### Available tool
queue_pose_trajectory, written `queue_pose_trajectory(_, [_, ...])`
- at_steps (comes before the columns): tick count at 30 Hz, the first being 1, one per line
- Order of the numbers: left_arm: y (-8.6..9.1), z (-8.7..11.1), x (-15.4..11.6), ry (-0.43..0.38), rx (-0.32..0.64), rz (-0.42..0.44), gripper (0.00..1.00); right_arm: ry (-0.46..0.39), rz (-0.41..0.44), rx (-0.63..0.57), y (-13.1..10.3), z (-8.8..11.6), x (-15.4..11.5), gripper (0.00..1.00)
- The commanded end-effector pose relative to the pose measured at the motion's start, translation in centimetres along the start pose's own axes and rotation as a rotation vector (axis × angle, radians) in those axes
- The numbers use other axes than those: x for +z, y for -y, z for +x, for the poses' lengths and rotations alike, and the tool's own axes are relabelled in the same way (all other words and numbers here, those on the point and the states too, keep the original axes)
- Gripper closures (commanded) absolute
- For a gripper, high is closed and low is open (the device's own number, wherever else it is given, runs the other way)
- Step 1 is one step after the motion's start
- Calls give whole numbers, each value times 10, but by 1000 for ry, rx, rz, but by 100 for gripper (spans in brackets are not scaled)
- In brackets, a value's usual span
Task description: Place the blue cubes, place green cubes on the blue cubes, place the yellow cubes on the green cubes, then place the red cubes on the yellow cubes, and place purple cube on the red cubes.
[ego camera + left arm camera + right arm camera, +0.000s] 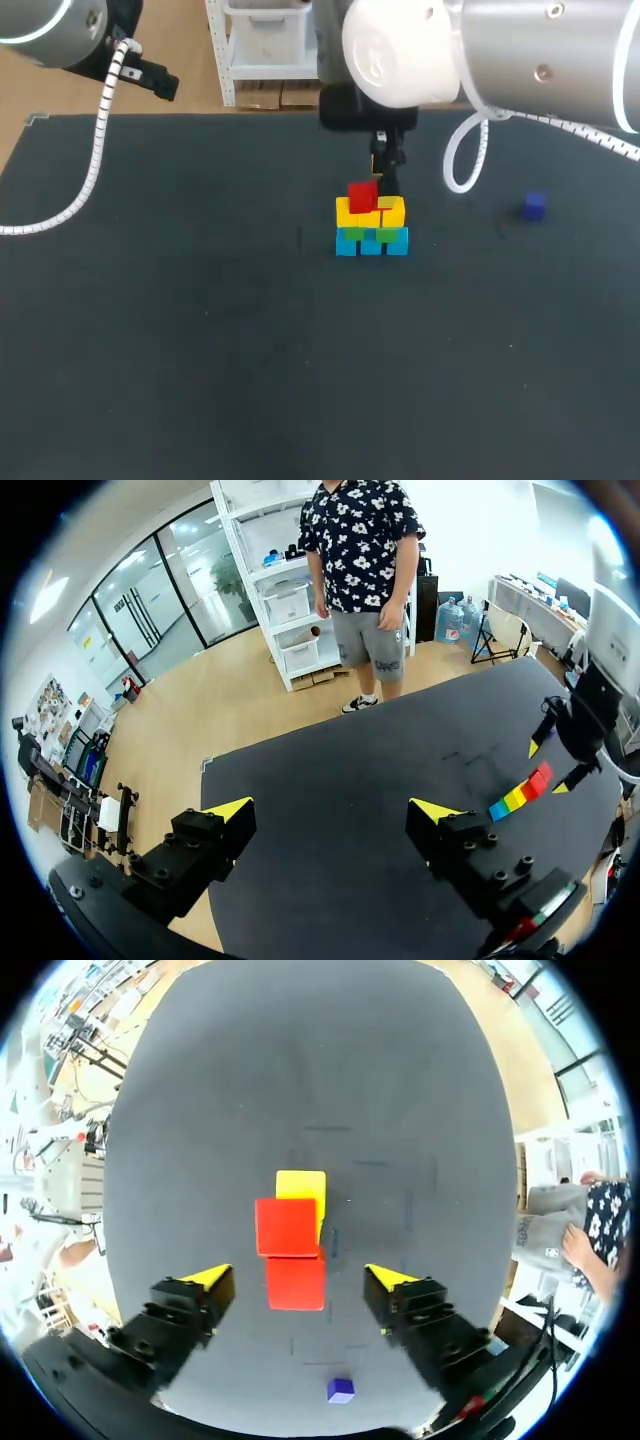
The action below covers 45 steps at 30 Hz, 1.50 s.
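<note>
Bright, even light, soft faint shadows on the dark table [200,380]

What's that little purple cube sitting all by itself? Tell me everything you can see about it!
The purple cube is small and one plain bluish-purple colour all over, with flat, smooth-looking faces and no marks that show. It sits flat on the dark table, all alone, well off to the robot's right of the coloured stack. Only the table touches it. It has not yet been put on the stack.
</note>
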<state>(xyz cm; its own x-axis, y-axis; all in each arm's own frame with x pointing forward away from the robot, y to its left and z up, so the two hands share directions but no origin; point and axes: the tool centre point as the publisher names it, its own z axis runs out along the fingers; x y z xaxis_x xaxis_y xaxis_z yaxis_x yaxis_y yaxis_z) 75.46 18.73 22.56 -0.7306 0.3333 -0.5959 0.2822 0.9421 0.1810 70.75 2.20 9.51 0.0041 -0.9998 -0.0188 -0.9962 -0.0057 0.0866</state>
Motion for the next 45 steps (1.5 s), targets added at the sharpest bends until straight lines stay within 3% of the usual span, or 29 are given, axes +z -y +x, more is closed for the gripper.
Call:
queue_pose_trajectory(1, [-1, 0, -1, -1, 2, 2, 0, 17, 38, 46, -7, 18, -11, 0])
queue_pose_trajectory(12, [-1, 0, -1, -1, 2, 2, 0, 20, 87, 251, -11, 68, -24, 0])
queue_pose_trajectory(24, [-1, 0, -1, -1, 2, 2, 0, 42, 52, 456, -1, 124, -5, 0])
queue_pose_trajectory(36, [-1, 0, -1, -1, 2, 2, 0, 19, -21, 519, 13, 179, 14, 0])
queue_pose_trajectory(45, [-1, 0, -1, -1, 2, 2, 0, 21, -99, 570, 17, 205, 39, 0])
